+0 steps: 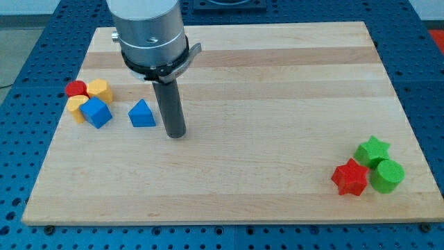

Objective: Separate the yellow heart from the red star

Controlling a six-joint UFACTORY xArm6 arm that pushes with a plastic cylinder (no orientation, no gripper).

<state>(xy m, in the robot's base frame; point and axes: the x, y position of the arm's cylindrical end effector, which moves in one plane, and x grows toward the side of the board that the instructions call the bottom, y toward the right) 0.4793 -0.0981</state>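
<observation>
One dark rod ends the arm (no jaws show, so open or closed cannot be told). The tip [176,135] rests on the worktop [277,83], just right of the blue triangle [141,113]. Further left cluster a blue cube [96,112], a red block [76,88] and two yellow blocks [100,90] [75,107]; which one is the heart cannot be told. The red star [349,178] lies well apart at the view's bottom right, touching a green star [372,151] and a green cylinder [386,175].

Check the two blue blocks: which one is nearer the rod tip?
The blue triangle, standing alone just to the view's left of my tip. The blue cube lies farther left, packed against the yellow blocks.
</observation>
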